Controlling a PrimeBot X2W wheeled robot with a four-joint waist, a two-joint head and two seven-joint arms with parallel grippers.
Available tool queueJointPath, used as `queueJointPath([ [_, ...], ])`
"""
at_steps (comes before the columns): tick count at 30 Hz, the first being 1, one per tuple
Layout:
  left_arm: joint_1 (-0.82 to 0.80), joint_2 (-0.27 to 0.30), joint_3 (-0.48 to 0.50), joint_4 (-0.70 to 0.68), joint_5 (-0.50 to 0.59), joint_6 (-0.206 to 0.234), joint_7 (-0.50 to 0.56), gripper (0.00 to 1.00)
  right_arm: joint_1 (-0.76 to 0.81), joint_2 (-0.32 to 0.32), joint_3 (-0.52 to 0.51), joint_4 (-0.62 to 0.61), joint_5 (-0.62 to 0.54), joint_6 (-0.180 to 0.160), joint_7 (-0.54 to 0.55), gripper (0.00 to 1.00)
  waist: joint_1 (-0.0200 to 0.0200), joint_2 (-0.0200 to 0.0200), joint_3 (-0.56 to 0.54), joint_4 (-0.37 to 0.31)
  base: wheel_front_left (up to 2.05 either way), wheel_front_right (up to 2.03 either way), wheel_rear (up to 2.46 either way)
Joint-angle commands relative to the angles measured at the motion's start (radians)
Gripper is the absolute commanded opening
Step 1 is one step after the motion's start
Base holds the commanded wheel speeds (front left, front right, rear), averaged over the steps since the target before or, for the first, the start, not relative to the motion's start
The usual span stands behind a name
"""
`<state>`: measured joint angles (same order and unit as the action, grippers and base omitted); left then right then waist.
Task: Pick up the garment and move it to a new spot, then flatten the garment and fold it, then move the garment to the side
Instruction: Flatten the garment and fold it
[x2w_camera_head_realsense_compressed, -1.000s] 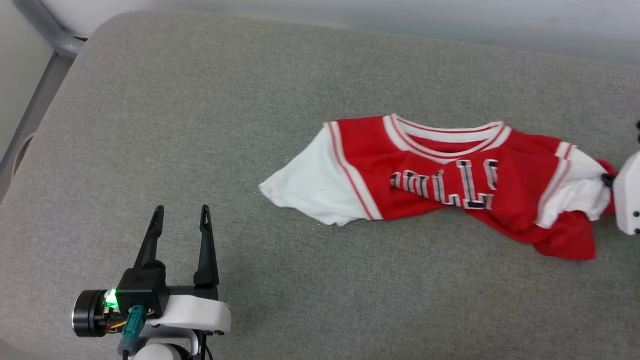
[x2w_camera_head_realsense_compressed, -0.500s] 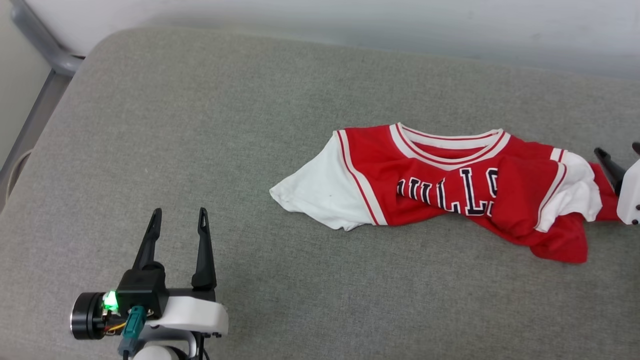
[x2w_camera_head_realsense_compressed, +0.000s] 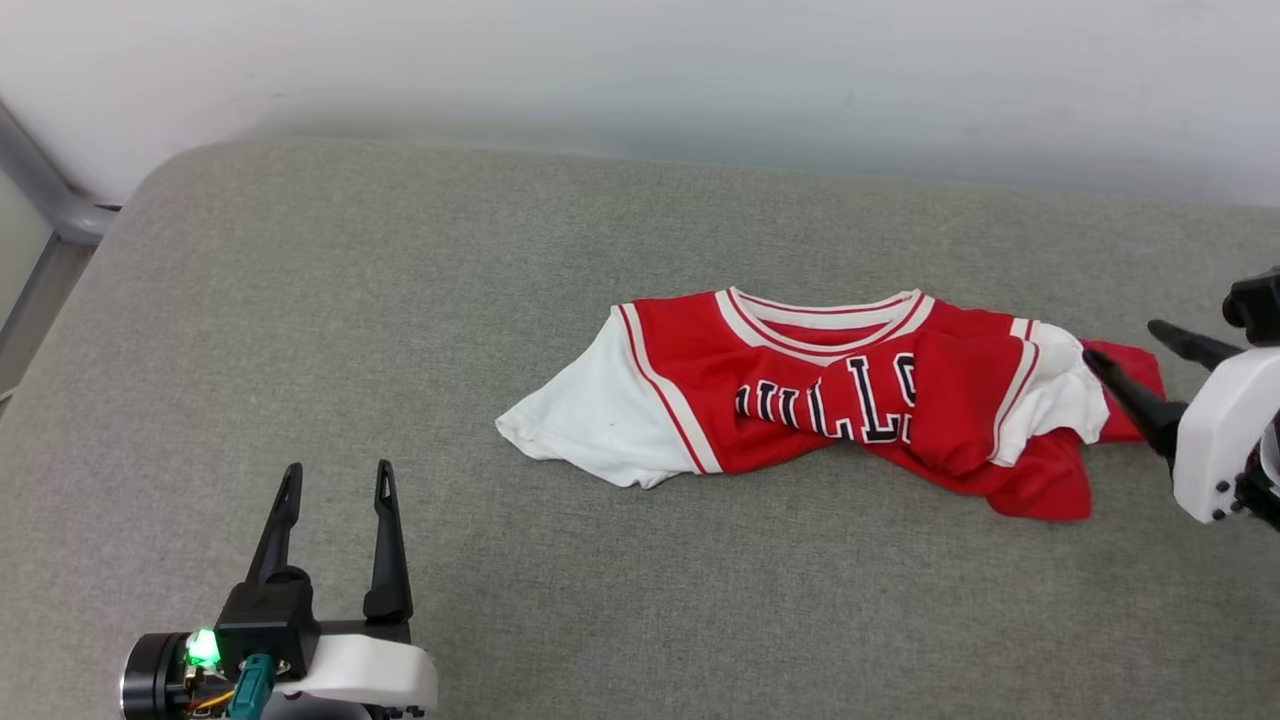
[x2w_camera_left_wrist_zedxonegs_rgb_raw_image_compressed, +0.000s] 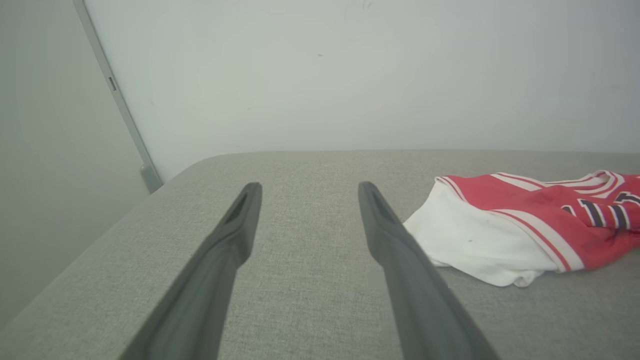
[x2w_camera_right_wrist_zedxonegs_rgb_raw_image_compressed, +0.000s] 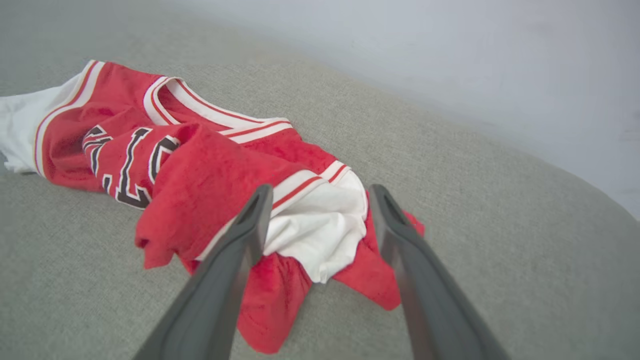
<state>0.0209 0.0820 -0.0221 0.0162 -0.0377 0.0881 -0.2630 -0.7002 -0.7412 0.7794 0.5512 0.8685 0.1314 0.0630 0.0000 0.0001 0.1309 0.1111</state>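
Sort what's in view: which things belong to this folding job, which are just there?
Job: red jersey; right gripper, open at its crumpled end; left gripper, open, apart from it.
Background: grey cushion; white wall; metal bar.

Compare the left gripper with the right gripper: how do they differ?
The left gripper hovers over bare grey cushion, apart from the garment; the right gripper has its tips at the garment's bunched end. The left gripper points up the head view; the right gripper points sideways toward the garment. Both are open, holding nothing.

Red jersey shirt, white sleeves, crumpled on grey cushion
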Motion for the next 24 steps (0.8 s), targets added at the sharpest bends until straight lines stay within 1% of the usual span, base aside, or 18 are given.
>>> queueJointPath([
  [1, 0.013, 0.001, 0.005, -0.005, 0.007, -0.001, -0.003, 1.0, 0.032, -0.03, -0.013, -0.067, -0.001, -0.001, 0.059, 1.0, 0.0, -0.0001, -0.005, -0.008, 0.0, 0.0, 0.0],
  [3, 0.013, 0.0, 0.007, -0.008, 0.007, -0.003, -0.003, 1.0, 0.066, -0.064, -0.031, -0.15, 0.006, -0.001, 0.156, 1.0, 0.0, -0.0001, -0.005, -0.012, 0.0, 0.0, 0.0],
  [6, 0.008, -0.001, 0.006, -0.011, 0.008, -0.006, -0.003, 1.0, 0.106, -0.115, -0.055, -0.253, -0.019, -0.001, 0.303, 1.0, 0.0, -0.0001, 0.001, -0.012, 0.0, 0.0, 0.0],
  [9, -0.003, -0.003, 0.001, -0.013, 0.009, -0.007, -0.003, 1.0, 0.152, -0.139, -0.086, -0.328, -0.031, -0.001, 0.426, 1.0, 0.0, -0.0001, 0.012, -0.006, 0.0, 0.0, 0.0],
  [12, -0.011, -0.007, -0.005, -0.013, 0.007, -0.01, -0.003, 1.0, 0.183, -0.15, -0.12, -0.38, -0.059, -0.001, 0.515, 1.0, 0.0, -0.0001, 0.027, 0.004, 0.0, 0.0, 0.0],
  [16, -0.03, -0.012, -0.01, -0.013, 0.005, -0.013, -0.003, 1.0, 0.21, -0.133, -0.159, -0.411, -0.09, -0.001, 0.595, 1.0, 0.0, -0.0001, 0.054, 0.023, 0.0, 0.0, 0.0],
  [18, -0.035, -0.012, -0.011, -0.014, 0.005, -0.013, -0.003, 1.0, 0.214, -0.125, -0.167, -0.412, -0.094, -0.001, 0.609, 1.0, 0.0, -0.0001, 0.063, 0.029, 0.0, 0.0, 0.0],
  [24, -0.069, -0.016, -0.021, -0.013, 0.006, -0.015, -0.003, 1.0, 0.199, -0.095, -0.188, -0.363, -0.156, -0.001, 0.656, 1.0, 0.0, -0.0001, 0.126, 0.06, 0.0, 0.0, 0.0],
])
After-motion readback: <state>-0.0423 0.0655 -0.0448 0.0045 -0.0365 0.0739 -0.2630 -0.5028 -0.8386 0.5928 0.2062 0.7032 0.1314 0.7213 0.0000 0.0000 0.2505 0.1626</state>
